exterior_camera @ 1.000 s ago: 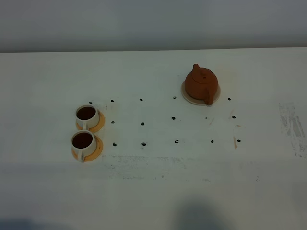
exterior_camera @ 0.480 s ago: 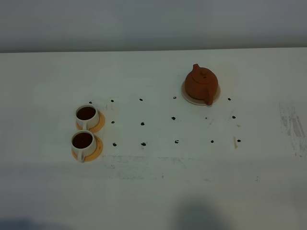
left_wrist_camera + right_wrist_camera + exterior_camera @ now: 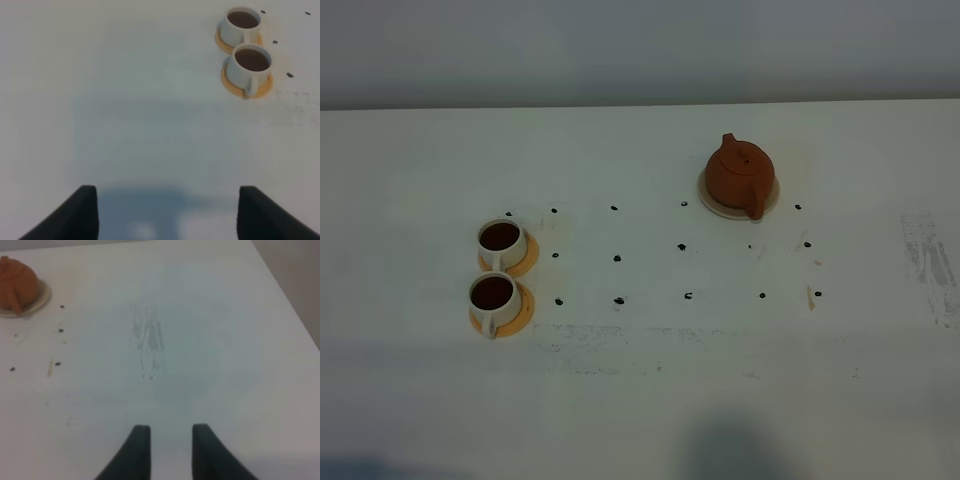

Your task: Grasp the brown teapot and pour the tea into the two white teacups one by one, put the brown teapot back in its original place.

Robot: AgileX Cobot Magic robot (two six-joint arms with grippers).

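Brown teapot [image 3: 741, 175] sits on coaster [image 3: 767, 203], upper right; bench [image 3: 640, 400] lower half bare. Left gripper [image 3: 167, 212] open wide, right gripper [image 3: 171, 450] slightly parted, both cut off.

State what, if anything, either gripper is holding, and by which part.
Nothing is held. The left gripper and right gripper are both empty above bare table; the brown teapot sits on its coaster.

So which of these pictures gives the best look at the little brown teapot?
The exterior high view: the brown teapot shows whole there, lid knob, spout and handle included, sitting on its beige coaster. The right wrist view catches it only at the picture's edge, partly cut off. The left wrist view misses it, showing just the two white teacups.
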